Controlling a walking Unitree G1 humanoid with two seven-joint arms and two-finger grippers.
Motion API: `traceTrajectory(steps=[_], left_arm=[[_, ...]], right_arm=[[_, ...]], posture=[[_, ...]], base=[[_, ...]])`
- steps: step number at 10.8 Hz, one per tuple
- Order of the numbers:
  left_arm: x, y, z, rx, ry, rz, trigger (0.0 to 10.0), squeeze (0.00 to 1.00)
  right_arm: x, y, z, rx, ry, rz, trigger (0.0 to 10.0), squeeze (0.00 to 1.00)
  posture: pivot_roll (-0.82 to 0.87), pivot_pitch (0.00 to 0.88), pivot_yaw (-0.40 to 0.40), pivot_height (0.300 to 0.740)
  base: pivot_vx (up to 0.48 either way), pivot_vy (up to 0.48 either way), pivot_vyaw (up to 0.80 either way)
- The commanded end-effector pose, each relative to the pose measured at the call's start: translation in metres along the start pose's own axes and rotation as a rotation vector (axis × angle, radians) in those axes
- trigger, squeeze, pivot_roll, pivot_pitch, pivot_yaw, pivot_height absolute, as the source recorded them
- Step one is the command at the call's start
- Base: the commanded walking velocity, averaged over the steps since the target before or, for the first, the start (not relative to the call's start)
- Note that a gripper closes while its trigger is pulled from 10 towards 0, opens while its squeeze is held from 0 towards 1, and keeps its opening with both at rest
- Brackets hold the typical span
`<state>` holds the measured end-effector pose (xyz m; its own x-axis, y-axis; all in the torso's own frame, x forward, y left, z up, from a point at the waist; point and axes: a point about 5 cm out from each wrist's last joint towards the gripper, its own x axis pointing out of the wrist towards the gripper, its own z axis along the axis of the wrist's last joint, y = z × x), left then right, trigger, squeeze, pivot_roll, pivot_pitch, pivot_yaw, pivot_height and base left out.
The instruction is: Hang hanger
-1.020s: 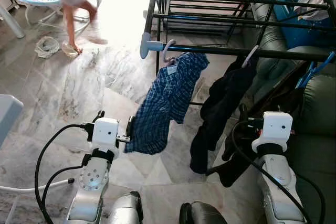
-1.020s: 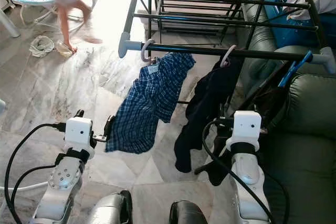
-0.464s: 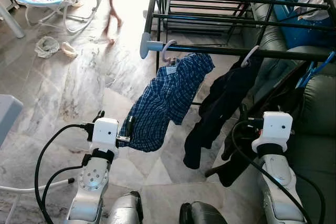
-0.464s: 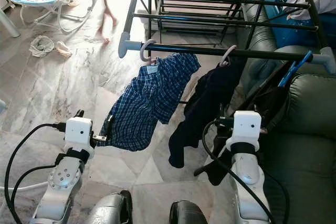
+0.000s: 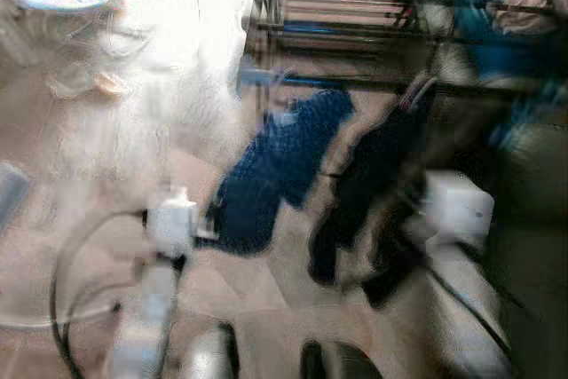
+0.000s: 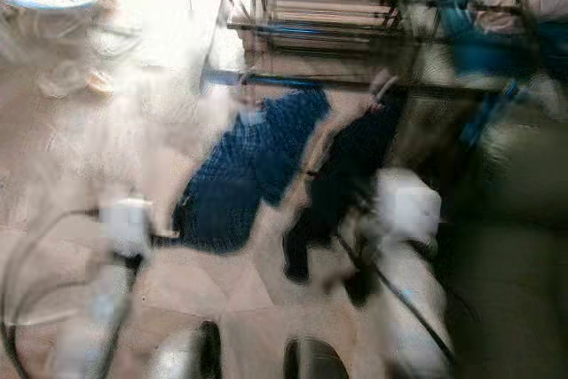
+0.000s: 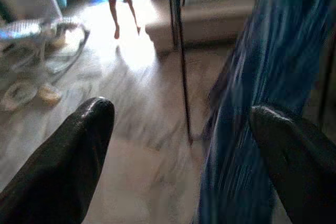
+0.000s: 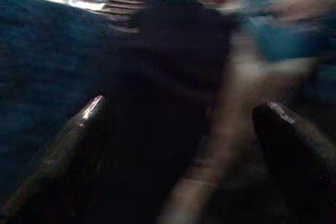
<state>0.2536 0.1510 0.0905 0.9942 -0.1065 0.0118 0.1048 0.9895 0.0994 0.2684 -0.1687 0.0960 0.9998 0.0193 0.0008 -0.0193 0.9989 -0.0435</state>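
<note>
The drying rack (image 5: 373, 84) was smeared by camera motion; a reach now would likely snag cloth and tug a hanger loose; the blue plaid shorts (image 5: 275, 166) hung from its rail, just beside the wide-open left gripper (image 7: 181, 145); the right gripper (image 8: 178, 145), equally wide, faced the dark garment (image 8: 168, 61).

Home interior, drying rack (image 5: 373, 6), sofa (image 6: 524, 175), marble floor (image 5: 115, 139)
</note>
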Motion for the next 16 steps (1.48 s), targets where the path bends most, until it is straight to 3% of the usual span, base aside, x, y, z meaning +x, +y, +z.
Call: traceTrajectory(steps=[1,5,7,9,12,14,16], left_arm=[[-0.005,-0.006,-0.009,-0.036,0.039,-0.017,10.0,0.00],[-0.006,-0.003,-0.008,-0.036,0.054,-0.020,10.0,0.00],[-0.006,-0.002,-0.009,-0.031,0.060,-0.023,10.0,0.00],[-0.008,-0.001,-0.009,-0.026,0.066,-0.029,10.0,0.00],[-0.007,-0.002,-0.009,-0.026,0.069,-0.038,10.0,0.00],[-0.006,-0.003,-0.009,-0.023,0.069,-0.051,10.0,0.00],[-0.004,-0.002,-0.008,-0.020,0.065,-0.050,10.0,0.00]], right_arm=[[-0.008,-0.008,-0.020,0.059,0.077,0.033,10.0,0.00],[-0.007,-0.014,-0.018,0.064,0.053,0.034,10.0,0.00],[0.000,-0.030,-0.008,-0.047,0.010,-0.155,10.0,0.00],[0.008,-0.032,0.010,-0.011,-0.064,-0.166,10.0,0.00],[0.005,-0.030,0.014,-0.133,-0.080,-0.170,10.0,0.00],[0.009,-0.039,0.030,-0.238,-0.155,-0.270,10.0,0.00],[0.010,-0.053,0.032,-0.290,-0.154,-0.359,10.0,0.00]], posture=[[0.00,0.204,-0.019,0.740],[0.00,0.215,-0.010,0.740],[0.00,0.227,-0.001,0.740],[0.01,0.230,0.003,0.740],[0.00,0.233,0.005,0.740],[0.00,0.231,0.010,0.740],[0.00,0.229,0.010,0.740]], base=[[0.000,0.000,0.00],[0.000,0.000,0.00],[0.000,0.000,0.00],[0.000,0.000,0.00],[0.000,0.000,0.00],[0.000,0.000,0.00],[0.000,0.000,0.00]])
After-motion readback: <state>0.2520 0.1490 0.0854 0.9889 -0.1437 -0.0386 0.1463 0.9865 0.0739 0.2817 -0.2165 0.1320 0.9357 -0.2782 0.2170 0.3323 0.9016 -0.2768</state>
